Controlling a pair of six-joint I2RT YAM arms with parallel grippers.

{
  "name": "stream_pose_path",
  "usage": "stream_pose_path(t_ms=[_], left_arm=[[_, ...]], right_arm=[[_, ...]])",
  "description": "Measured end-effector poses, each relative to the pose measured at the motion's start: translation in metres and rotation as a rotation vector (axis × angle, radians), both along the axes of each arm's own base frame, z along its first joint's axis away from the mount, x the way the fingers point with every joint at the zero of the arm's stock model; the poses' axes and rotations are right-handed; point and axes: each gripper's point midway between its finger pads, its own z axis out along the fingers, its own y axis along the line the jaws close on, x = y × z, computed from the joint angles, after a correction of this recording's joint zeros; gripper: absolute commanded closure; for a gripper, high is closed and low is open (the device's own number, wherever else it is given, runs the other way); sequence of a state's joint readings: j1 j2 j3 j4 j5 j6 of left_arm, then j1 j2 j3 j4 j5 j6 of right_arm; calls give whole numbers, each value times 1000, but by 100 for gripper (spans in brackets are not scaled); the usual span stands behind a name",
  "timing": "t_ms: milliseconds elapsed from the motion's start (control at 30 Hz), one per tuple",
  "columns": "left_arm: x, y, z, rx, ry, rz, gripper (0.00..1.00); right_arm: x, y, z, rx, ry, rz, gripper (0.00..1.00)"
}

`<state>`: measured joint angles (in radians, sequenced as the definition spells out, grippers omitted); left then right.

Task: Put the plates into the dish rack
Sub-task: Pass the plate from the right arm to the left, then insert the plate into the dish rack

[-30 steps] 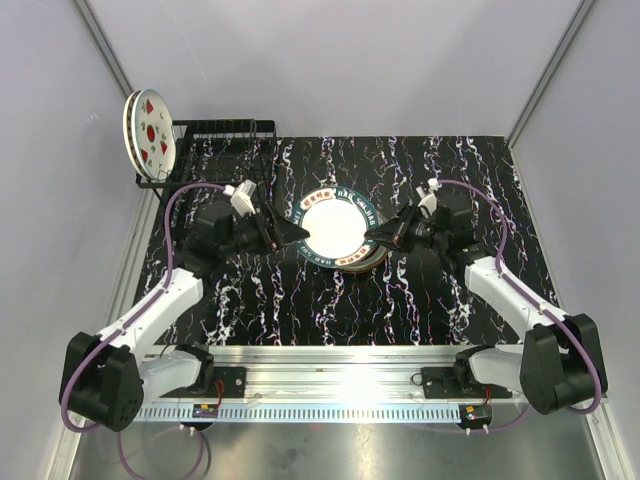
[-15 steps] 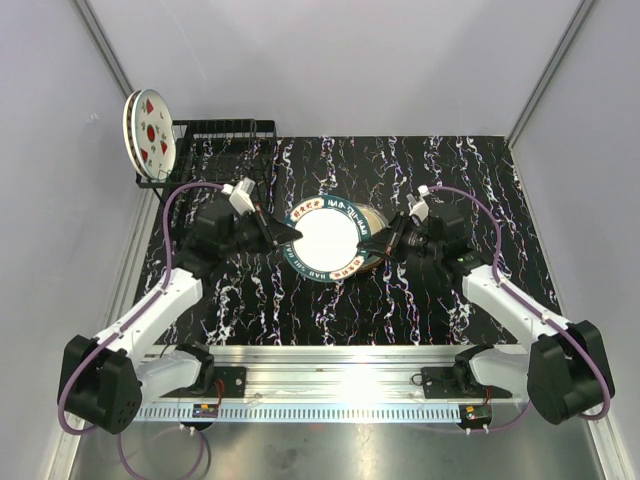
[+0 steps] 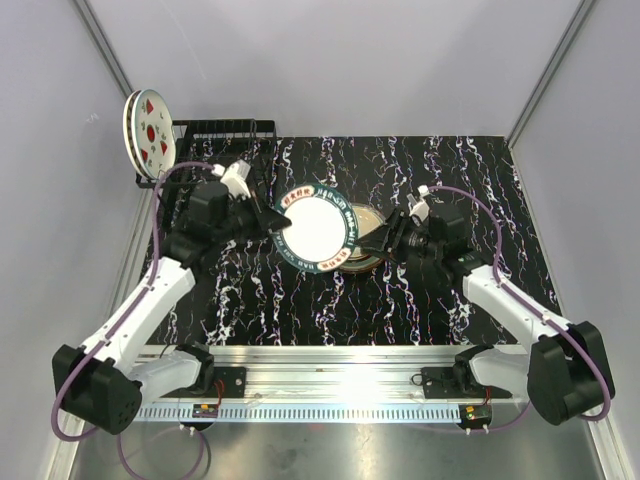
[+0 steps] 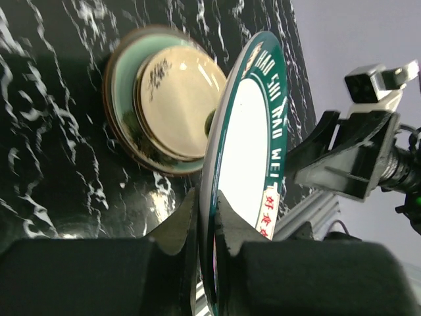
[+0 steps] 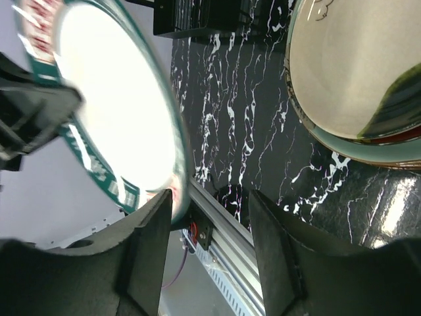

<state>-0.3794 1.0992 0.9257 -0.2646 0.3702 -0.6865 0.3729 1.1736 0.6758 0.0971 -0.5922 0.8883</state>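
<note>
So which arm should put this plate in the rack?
Left. The left hand pinches the teal-rimmed plate, and the dish rack stands on that side. The right hand is open.

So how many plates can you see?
5 at least: the teal-rimmed plate held in the left gripper; the red-spotted plate upright in the dish rack, seemingly with a second behind it; a cream plate atop a green plate on the table. More may hide underneath.
</note>
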Motion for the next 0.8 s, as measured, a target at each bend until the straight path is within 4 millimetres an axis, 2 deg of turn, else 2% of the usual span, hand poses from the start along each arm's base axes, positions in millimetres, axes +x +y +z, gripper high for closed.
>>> stream_pose_path(t_ms=[133,233,367,467,500,567,667,733,800], left_arm=[[12,12,51,73,-125,35,100],[20,26,102,141,-252,84,100],[29,54,174,251,-428,184,100],[28,76,213,327,-539,261,100],[27,84,224,354,-571,289,100],[25,102,246,421,-627,351,100],[25,127,274,520,-693,448,100],[29,142,283,596,-712,508,100],[34,154,281,671,-707,551,100]], right_arm=[[-4,-3,-1,-21,-4,2,44],[-6,-6,-1,-44,-26,1,55],[-8,-11,-2,-74,-42,-8,74],[-7,-13,-4,-87,-46,-14,80],[-7,-13,-5,-92,-48,-11,85],[-7,-13,-7,-102,-53,-6,88],[-7,-14,-13,-121,-56,4,98],[-6,-14,-18,-139,-56,9,100],[-5,-15,-22,-157,-55,12,100]])
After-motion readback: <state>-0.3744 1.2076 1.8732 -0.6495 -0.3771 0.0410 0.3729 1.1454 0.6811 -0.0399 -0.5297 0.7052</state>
